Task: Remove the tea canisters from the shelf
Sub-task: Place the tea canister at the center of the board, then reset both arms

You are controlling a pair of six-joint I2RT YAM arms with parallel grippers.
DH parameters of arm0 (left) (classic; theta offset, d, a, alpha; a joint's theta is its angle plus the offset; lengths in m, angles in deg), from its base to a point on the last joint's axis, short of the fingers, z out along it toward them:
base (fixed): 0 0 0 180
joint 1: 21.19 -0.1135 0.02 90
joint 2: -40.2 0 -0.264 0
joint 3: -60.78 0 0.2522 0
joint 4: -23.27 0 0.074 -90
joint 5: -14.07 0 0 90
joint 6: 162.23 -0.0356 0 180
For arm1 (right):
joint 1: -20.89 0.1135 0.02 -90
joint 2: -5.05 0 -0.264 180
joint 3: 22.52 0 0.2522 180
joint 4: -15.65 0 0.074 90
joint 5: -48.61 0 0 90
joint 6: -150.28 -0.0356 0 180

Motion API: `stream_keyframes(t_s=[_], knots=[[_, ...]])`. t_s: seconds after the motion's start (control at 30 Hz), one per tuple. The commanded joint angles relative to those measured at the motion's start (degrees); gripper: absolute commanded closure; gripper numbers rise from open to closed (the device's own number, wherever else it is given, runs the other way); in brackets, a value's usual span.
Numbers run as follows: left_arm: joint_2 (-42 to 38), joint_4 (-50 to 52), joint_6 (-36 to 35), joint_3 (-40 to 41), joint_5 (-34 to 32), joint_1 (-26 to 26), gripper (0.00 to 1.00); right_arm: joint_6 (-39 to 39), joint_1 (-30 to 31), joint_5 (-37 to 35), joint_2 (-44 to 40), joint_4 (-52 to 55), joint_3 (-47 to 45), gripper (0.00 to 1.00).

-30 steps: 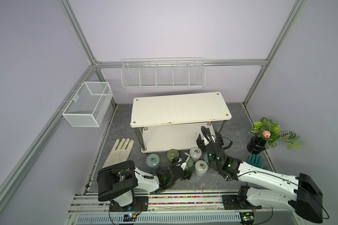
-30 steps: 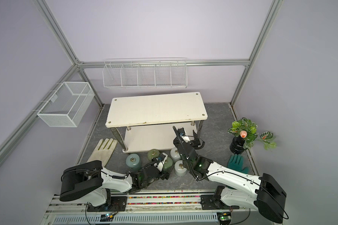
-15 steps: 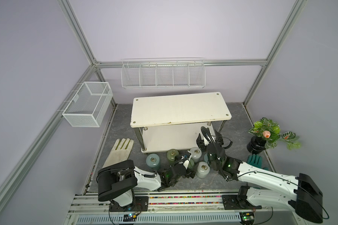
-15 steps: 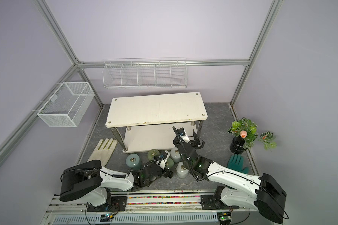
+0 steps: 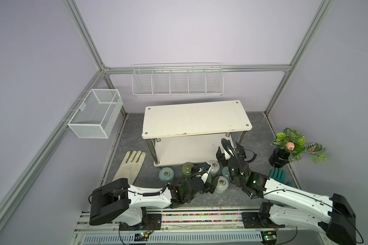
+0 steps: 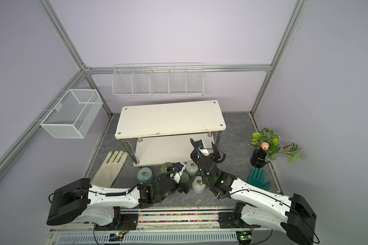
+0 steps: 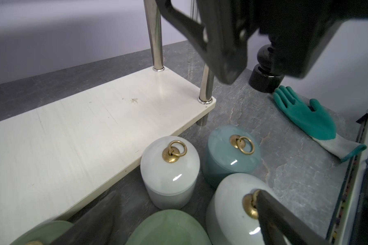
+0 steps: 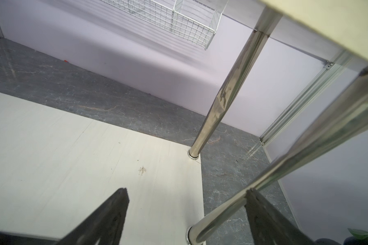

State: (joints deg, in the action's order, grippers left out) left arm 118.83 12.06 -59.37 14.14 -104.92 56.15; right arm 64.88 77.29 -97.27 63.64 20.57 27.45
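pale blue canister (image 5: 166, 174), olive green canister (image 5: 187, 168), white canister (image 5: 221, 185), all glossy, brass ring pulls (image 7: 177, 149); shelf (image 5: 196, 118) cream-white on chrome legs (image 7: 156, 36); counter (image 5: 132, 135) dark grey, marble veining; cream glove (image 5: 130, 167); teal glove (image 5: 277, 174), grey cuff; black pot (image 5: 279, 158), green veined leaves (image 5: 289, 137), pink bud (image 5: 290, 145); white wire rack (image 5: 176, 84), white mesh basket (image 5: 87, 129); walls (image 5: 179, 31) lilac

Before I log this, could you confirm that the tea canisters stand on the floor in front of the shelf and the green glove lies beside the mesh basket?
Not quite: the green glove lies beside the black flower pot, as both top views show. The rest holds: the tea canisters stand on the floor in front of the shelf.
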Motion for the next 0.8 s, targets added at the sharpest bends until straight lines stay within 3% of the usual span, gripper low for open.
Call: stream_keyframes(t_s=[0.0,0.3,0.47,0.57,0.7,0.77], knots=[[-3.9,9.0,1.6,-3.0,-3.6,0.5,0.00,-3.2,0.4,-0.9,-3.4,7.3,1.2,0.11],[-23.5,25.1,9.6,0.6,-11.3,0.8,0.00,-12.2,0.3,-6.8,-16.3,24.7,-0.2,0.11],[-24.3,48.3,20.0,-6.4,-22.7,1.8,0.01,-14.1,0.2,-10.2,-18.1,28.7,-0.3,0.11],[-18.6,63.9,31.1,-12.6,-29.6,2.2,0.01,-15.5,-0.3,-11.8,-16.0,30.6,0.4,0.11],[-12.7,85.7,57.8,-18.1,-38.7,2.2,0.00,-18.7,-2.9,-12.2,-13.0,33.9,1.9,0.11],[-11.9,95.0,67.9,-19.5,-40.7,2.2,0.00,-19.0,-4.4,-12.0,-12.9,34.5,2.0,0.11]])
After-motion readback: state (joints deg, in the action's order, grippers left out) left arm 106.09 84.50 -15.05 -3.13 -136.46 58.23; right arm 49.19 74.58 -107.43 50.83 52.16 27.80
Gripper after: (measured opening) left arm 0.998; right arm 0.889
